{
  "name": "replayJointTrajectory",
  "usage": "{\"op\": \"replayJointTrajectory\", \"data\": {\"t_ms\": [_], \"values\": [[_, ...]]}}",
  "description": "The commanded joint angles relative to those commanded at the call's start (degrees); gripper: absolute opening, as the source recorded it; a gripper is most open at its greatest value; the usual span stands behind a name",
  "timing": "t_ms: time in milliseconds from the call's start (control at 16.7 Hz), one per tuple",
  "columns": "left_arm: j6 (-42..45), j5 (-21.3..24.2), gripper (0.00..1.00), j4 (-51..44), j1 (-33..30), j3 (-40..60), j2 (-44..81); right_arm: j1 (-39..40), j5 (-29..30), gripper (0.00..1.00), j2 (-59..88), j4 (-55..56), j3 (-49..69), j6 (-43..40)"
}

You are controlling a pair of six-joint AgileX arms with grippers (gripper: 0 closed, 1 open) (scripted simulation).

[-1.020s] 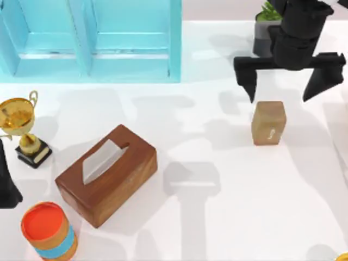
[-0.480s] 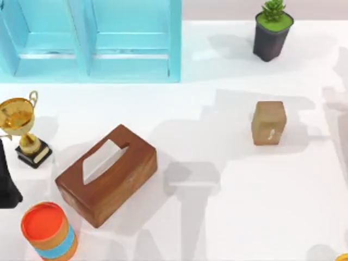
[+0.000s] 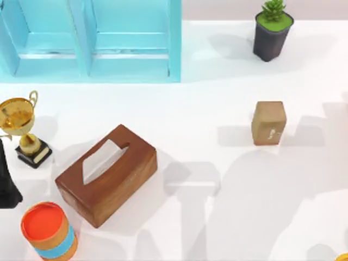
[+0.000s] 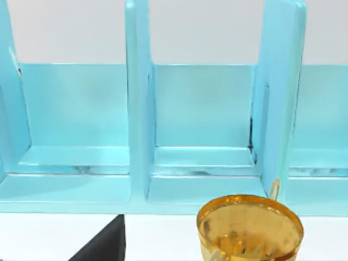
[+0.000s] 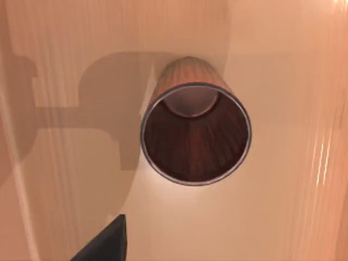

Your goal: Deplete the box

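Top view: wooden tissue box (image 3: 106,174) lies low on the table's left, a tissue (image 3: 101,159) poking from its slot, between trophy (image 3: 22,128) and orange canister (image 3: 48,230). Left arm (image 3: 7,182) parked at left edge. Left wrist view: blue shelf (image 4: 163,136), trophy cup. Right wrist view: brown cup (image 5: 194,130), empty, on its side.

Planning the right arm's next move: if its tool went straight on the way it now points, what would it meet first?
Probably the open mouth of the brown bin, which sits centred ahead in the right wrist view. Depth is unclear, so how far off it lies cannot be judged.
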Motion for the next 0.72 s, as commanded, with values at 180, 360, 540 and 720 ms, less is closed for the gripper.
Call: {"op": "replayJointTrajectory", "data": {"t_ms": [180, 360, 540, 720], "values": [[0.00, 0.00, 1.00, 0.00, 0.00, 0.00, 0.00, 0.19, 0.06, 1.00, 0.24, 0.06, 0.22, 0.08], [0.00, 0.00, 1.00, 0.00, 0.00, 0.00, 0.00, 0.67, 0.03, 1.00, 0.49, 1.45, -0.85, 0.66], [0.00, 0.00, 1.00, 0.00, 0.00, 0.00, 0.00, 1.55, 0.06, 1.00, 0.90, 6.02, -5.03, 1.59], [0.00, 0.00, 1.00, 0.00, 0.00, 0.00, 0.00, 1.46, 0.13, 1.00, 1.19, 12.83, -11.62, 1.43]]}}
